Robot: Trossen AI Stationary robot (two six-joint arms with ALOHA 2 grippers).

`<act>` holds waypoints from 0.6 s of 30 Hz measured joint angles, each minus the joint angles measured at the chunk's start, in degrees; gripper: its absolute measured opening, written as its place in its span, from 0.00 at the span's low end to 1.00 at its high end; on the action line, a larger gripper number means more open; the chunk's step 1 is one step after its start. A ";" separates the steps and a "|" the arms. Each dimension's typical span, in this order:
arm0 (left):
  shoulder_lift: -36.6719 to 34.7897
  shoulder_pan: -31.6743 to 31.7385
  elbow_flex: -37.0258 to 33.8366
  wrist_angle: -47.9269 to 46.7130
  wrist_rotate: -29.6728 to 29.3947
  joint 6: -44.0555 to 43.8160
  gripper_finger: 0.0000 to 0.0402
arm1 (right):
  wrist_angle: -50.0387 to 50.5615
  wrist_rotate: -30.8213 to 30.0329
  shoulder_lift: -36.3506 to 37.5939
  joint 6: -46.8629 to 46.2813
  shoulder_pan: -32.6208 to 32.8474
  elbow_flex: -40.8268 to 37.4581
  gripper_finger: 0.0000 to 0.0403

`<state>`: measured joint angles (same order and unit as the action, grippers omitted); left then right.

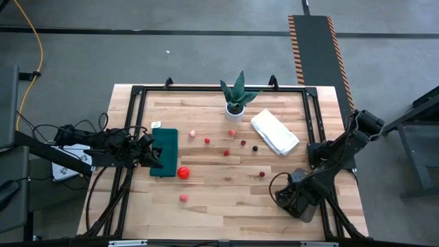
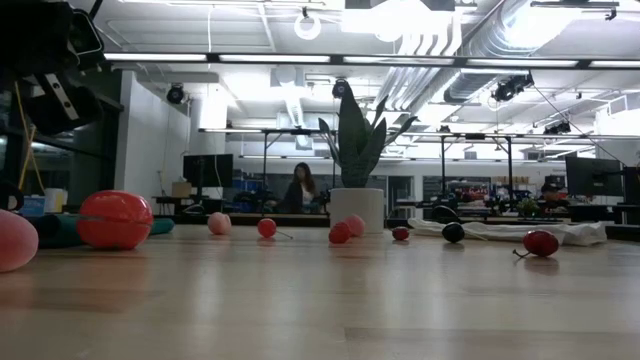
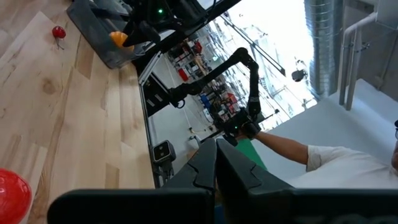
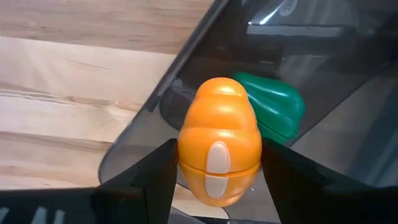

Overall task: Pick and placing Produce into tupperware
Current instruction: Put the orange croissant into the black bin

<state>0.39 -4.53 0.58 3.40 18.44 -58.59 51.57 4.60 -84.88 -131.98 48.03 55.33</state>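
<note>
At the lower right of the overhead frame, the right gripper clamps a ribbed, glossy orange toy vegetable between its dark fingers directly above the smoky clear tupperware, which sits near the pale wooden table's right edge; a smooth green piece already lies inside. At left centre, the left gripper hangs over the flat dark green mat with its fingers pressed together, empty. A shiny red tomato rests just beside the mat's lower corner. Small red and pink produce dots the table's middle, with broad bare planks below. A spiky plant and folded white cloth occupy the upper centre.
</note>
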 joint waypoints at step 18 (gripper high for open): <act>-0.01 -0.01 0.00 0.02 0.35 -0.22 0.00 | -0.46 0.11 0.00 0.26 0.02 0.00 0.52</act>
<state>0.38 -4.53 0.58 3.42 18.79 -58.81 51.11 4.71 -84.88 -131.72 48.05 55.33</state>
